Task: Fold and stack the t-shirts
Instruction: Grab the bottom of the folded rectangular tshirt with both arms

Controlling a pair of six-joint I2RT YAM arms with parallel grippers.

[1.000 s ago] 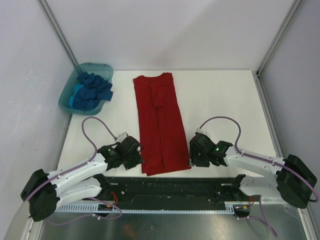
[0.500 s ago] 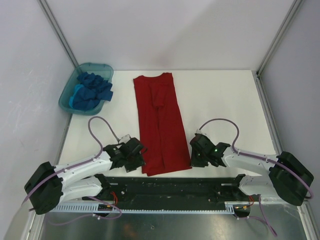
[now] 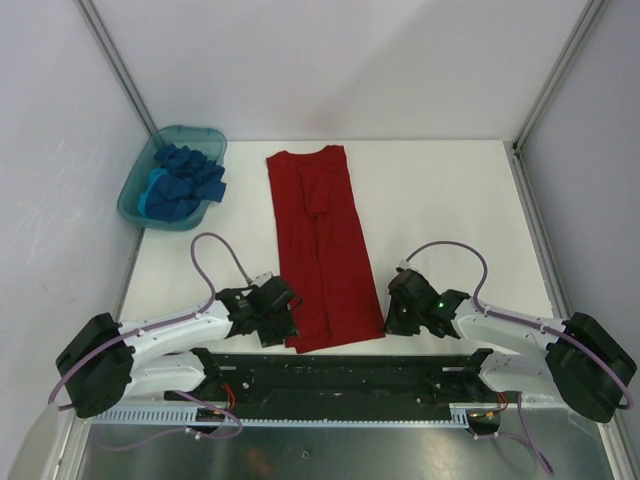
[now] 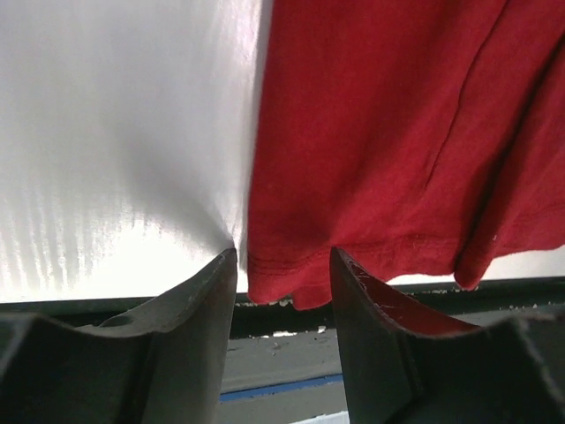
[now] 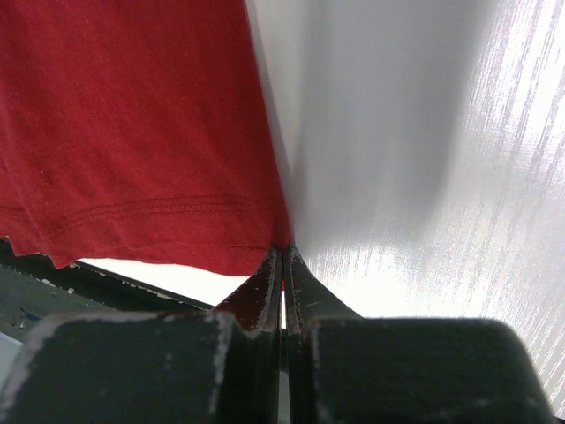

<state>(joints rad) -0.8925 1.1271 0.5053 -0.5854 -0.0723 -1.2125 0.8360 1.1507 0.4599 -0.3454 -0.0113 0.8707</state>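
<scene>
A bright red t-shirt [image 3: 320, 240] lies flat in a long narrow strip down the middle of the white table, hem toward me. My left gripper [image 3: 283, 325] is open at the hem's near left corner. In the left wrist view the gripper [image 4: 282, 256] has that corner of the red cloth [image 4: 388, 132] between its fingertips, untouched. My right gripper [image 3: 392, 322] is at the hem's near right corner. In the right wrist view it [image 5: 283, 250] is shut, its tips pinching the very corner of the red t-shirt [image 5: 132, 115]. Crumpled blue t-shirts [image 3: 185, 180] lie in a tub.
The translucent teal tub [image 3: 190, 131] stands at the back left, close to the left wall. A black rail [image 3: 340, 370] runs along the table's near edge just below the hem. Walls close in the left, back and right sides.
The right gripper's jaws have closed onto the hem's right corner. The left gripper has slid nearer to the table's front edge and has moved in over the hem's left corner.
</scene>
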